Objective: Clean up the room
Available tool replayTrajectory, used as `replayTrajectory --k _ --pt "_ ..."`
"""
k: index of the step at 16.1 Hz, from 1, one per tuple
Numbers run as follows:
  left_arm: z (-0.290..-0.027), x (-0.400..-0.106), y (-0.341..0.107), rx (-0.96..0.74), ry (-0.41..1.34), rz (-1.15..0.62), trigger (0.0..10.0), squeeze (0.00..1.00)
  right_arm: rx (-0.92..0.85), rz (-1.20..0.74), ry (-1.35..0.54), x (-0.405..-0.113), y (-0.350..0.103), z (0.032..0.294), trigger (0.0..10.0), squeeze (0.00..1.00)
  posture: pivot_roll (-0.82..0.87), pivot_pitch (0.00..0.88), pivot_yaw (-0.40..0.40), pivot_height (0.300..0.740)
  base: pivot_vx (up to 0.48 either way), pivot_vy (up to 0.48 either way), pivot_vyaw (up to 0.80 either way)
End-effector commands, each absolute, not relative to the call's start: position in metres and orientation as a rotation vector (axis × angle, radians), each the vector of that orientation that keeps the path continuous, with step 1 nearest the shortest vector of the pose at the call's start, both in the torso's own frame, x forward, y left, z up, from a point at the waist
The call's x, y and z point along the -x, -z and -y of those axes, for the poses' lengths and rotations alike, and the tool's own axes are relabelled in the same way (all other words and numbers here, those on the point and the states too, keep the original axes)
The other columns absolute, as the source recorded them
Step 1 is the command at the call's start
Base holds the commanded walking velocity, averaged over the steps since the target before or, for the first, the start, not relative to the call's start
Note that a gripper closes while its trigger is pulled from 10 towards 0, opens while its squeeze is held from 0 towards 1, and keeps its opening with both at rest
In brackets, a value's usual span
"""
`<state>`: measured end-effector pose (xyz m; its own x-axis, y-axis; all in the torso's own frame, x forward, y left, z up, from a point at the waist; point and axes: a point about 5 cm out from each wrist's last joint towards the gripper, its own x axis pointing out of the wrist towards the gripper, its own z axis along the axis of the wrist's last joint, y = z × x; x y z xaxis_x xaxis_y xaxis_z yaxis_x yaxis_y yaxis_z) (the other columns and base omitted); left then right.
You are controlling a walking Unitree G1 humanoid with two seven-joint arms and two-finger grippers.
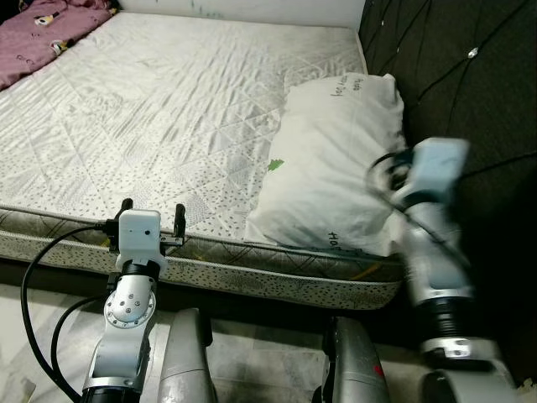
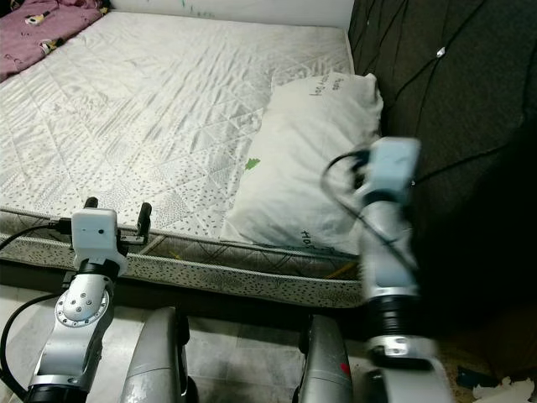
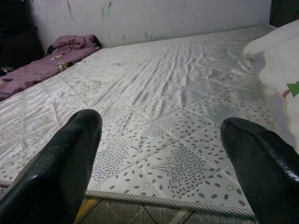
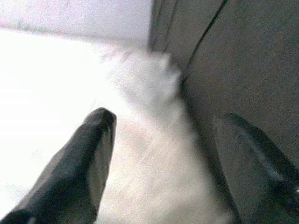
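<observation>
A white pillow (image 1: 331,159) with green print lies on the right side of the bare quilted mattress (image 1: 168,101), against the dark headboard. My left gripper (image 1: 152,208) hovers at the mattress's front edge, open with nothing between its fingers (image 3: 70,158). My right arm (image 1: 432,252) is raised at the pillow's near right corner. In the blurred right wrist view the right gripper (image 4: 163,135) is open, with the pillow beneath it and the headboard beside it.
A crumpled purple blanket (image 1: 42,34) lies at the mattress's far left corner. The dark tufted headboard (image 1: 470,84) stands along the right. A white wall (image 3: 163,18) runs behind the bed. Pale tiled floor (image 1: 252,353) lies in front of the bed.
</observation>
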<state>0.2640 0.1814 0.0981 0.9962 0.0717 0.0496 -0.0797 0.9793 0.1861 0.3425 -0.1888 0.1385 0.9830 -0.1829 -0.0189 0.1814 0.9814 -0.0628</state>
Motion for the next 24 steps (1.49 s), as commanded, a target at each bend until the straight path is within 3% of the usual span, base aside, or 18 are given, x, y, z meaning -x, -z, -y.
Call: replayTrajectory --k 1,5,11,12,13,17,24 --pt "-0.186 -0.265 -0.100 -0.199 -0.093 0.045 10.0 0.00 0.037 -0.111 0.129 -0.344 -0.127 0.180 10.0 1.00 0.05 0.000 -0.011 0.562 0.000 0.000 0.00" --pt "-0.184 -0.263 -0.098 -0.193 -0.095 0.040 10.0 0.00 -0.046 -0.391 0.068 -0.331 -0.076 0.165 10.0 1.00 0.06 0.000 -0.016 0.562 0.000 0.000 0.00" --pt "-0.181 -0.266 -0.096 -0.183 -0.086 0.039 10.0 0.00 -0.076 0.041 -0.024 -0.333 -0.146 0.153 10.0 1.00 0.03 0.000 -0.002 0.562 0.000 0.000 0.00" --pt "-0.179 -0.266 -0.095 -0.182 -0.081 0.036 10.0 0.00 -0.059 0.114 -0.045 -0.325 -0.154 0.145 10.0 0.75 0.03 0.000 0.003 0.562 0.000 0.000 0.00" --pt "-0.178 -0.266 -0.094 -0.181 -0.077 0.032 10.0 0.00 -0.077 0.110 -0.064 -0.323 -0.153 0.140 10.0 0.00 0.03 0.000 0.003 0.562 0.000 0.000 0.00" --pt "-0.177 -0.267 -0.095 -0.181 -0.067 0.033 10.0 0.00 -0.095 0.135 -0.115 -0.320 -0.155 0.122 10.0 0.00 0.04 0.000 0.011 0.562 0.000 0.000 0.00" --pt "-0.178 -0.267 -0.095 -0.180 -0.072 0.034 10.0 0.00 -0.090 0.149 -0.089 -0.327 -0.161 0.129 10.0 0.00 0.04 0.000 0.001 0.630 0.000 0.000 0.00"
